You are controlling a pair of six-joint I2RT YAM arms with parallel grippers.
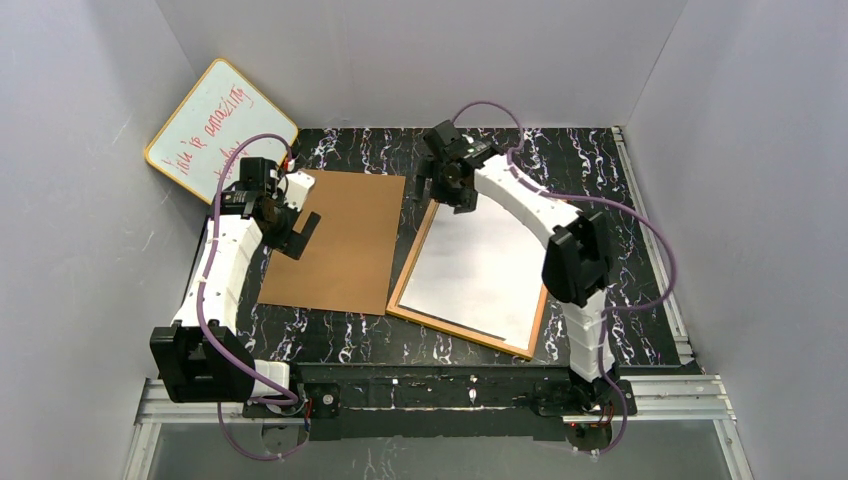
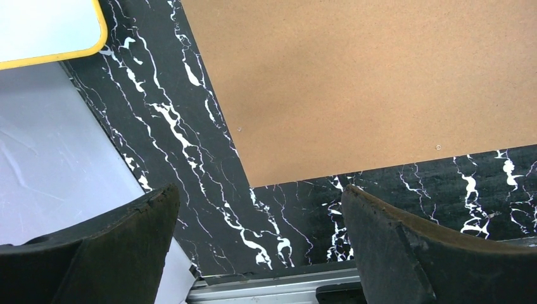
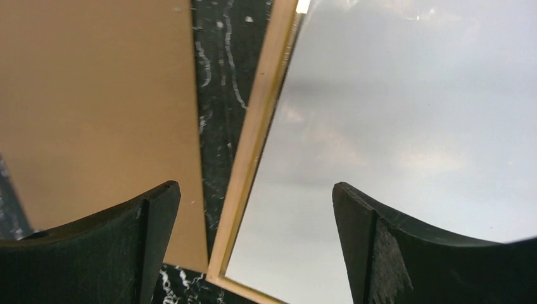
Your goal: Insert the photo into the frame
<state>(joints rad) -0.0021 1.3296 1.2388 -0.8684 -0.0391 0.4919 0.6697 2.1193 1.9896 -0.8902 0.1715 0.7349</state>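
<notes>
The photo (image 1: 480, 270) lies white side up inside the frame (image 1: 410, 265), beside the brown backing board (image 1: 335, 240), while the left gripper (image 1: 300, 235) and right gripper (image 1: 455, 190) hover above them, fingers spread and empty.

The frame (image 1: 413, 258) is laid flat on the right half of the counter (image 1: 350, 335), with the photo (image 1: 478, 275) lying inside it. A backing board (image 1: 337, 240) is set just to its left, touching it at one corner, and a whiteboard (image 1: 205, 125) is propped against the left wall (image 1: 90, 200) behind.
</notes>
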